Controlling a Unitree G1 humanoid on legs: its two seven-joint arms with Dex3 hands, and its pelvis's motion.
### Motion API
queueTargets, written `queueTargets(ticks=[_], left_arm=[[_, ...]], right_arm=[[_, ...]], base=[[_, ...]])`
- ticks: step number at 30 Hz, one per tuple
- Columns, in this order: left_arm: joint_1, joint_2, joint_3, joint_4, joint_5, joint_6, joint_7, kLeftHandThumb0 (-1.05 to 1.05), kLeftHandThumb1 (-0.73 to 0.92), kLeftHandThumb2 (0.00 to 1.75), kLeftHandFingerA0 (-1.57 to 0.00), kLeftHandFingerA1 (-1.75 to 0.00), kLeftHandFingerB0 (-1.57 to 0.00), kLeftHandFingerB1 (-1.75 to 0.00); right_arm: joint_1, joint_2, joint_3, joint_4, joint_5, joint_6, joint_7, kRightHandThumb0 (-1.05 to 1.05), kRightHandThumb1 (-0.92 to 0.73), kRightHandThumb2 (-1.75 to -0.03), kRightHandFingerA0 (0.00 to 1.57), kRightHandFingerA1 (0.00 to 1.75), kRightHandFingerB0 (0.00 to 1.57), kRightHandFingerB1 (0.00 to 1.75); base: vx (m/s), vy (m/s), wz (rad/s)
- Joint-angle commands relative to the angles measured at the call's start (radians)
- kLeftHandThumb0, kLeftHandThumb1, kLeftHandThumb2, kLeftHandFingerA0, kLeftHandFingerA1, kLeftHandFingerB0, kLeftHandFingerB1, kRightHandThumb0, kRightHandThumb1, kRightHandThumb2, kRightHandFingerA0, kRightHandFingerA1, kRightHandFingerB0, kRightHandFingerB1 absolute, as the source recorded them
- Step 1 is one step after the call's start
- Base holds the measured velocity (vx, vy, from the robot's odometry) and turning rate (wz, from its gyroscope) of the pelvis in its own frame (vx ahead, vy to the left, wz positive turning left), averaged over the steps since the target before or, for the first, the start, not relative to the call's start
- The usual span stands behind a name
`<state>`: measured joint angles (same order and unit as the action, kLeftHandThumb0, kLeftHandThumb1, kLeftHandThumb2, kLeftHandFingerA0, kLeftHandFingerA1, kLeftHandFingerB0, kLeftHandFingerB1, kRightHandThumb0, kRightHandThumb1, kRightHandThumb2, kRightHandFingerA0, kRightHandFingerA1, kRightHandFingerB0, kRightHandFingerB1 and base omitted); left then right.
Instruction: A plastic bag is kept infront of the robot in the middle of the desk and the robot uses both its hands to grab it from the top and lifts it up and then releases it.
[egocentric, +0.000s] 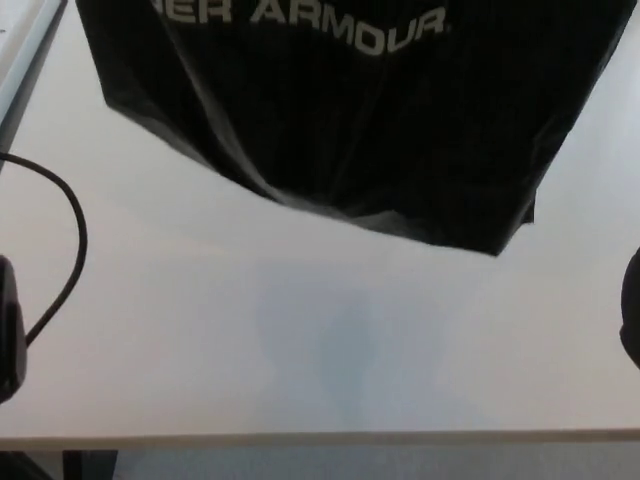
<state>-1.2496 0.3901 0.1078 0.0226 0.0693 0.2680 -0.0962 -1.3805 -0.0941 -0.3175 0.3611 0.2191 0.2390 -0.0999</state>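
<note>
Bag (380, 130), black plastic, hangs over desk (200, 340).

The plastic bag (370, 130) is black with white lettering, over a white desk (200, 340) with a black cable (70, 240).

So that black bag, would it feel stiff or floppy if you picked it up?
Probably floppy: the black plastic bag hangs in soft folds with a sagging, uneven bottom edge. It looks light, likely near empty, since nothing bulges. The glossy film may be slippery.
</note>
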Motion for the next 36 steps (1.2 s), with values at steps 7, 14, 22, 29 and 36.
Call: queueTargets(ticks=[7,14,22,29,36], left_arm=[[0.434,-0.089,-0.059,0.217,0.099,-0.188,0.151,-0.18,0.46,0.81,-1.22,-1.45,-1.02,-1.35],[0.603,-0.145,-0.073,0.33,0.112,-0.275,0.233,-0.16,0.47,0.82,-1.2,-1.44,-1.04,-1.36],[0.772,0.006,-0.134,0.135,0.09,-0.137,-0.021,-0.83,0.49,0.88,-0.12,-0.42,-0.06,-0.22],[0.904,0.059,-0.114,-0.071,0.036,-0.076,-0.106,-0.8,0.54,0.96,0.0,-0.2,-0.09,-0.23],[1.003,0.092,-0.085,-0.179,0.046,-0.106,-0.131,-0.9,0.62,1.01,0.0,-0.2,-0.12,-0.24]], right_arm=[[0.354,0.046,0.121,0.168,-0.047,0.04,0.046,-0.33,-0.74,-0.6,0.94,1.75,0.63,1.66],[0.482,0.05,0.152,0.347,-0.068,-0.084,0.066,-0.39,-0.73,-0.6,0.93,1.75,0.62,1.62],[0.605,-0.106,0.42,0.157,-0.241,0.029,0.174,-0.82,-0.55,-0.94,0.01,0.4,0.0,0.1],[0.716,-0.151,0.441,-0.027,-0.198,0.101,0.226,-0.94,-0.59,-0.94,0.01,0.16,0.0,0.0],[0.78,-0.198,0.447,-0.167,-0.202,0.163,0.286,-0.98,-0.62,-0.97,0.0,0.11,0.0,0.0]], base=[[0.0,0.0,0.0],[0.0,0.0,0.0],[0.0,0.0,0.0],[0.0,0.0,0.0],[0.0,0.0,0.0]])
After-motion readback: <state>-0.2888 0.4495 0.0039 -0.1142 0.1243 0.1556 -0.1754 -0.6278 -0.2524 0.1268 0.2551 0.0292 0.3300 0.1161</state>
